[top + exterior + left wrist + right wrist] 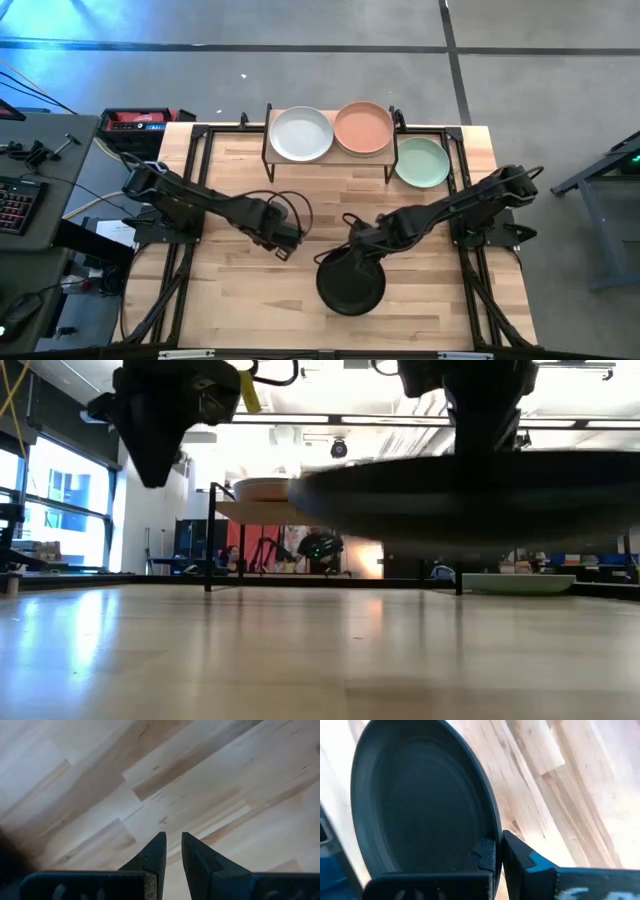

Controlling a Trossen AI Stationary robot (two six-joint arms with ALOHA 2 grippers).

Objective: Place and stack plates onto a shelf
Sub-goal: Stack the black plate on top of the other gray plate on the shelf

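- Right end effector (352, 243) sits over the middle of the desk (250, 300), clamped on the rim of the black plate (351, 284).
- Right wrist view: both fingers (485, 855) pinch the black plate's (420, 805) rim, one on each face of it.
- Low view: the black plate (470, 495) hangs clear of the desk (300, 650), roughly level, with the right arm coming down onto it from above.
- High view puts the black plate near the front edge of the desk, about centre, well apart from the shelf (330, 158).
- Left end effector (283, 246) hovers over bare wood left of centre, near the right one but not touching it.
- Left wrist view: fingers (155, 852) stand slightly apart with a narrow gap and nothing between them; only desk surface ahead.
- The shelf stands at the back edge of the desk, centre, wooden top on black legs.
- White plate (301, 134) lies on the left half of the shelf top.
- Peach plate (363, 128) lies on the right half, just beside the white one; it looks like the top of a stack, but the count cannot be told.
- Pale green plate (422, 162) lies flat on the desk just right of the shelf; in the low view it (518, 584) shows as a low shape past the shelf leg.
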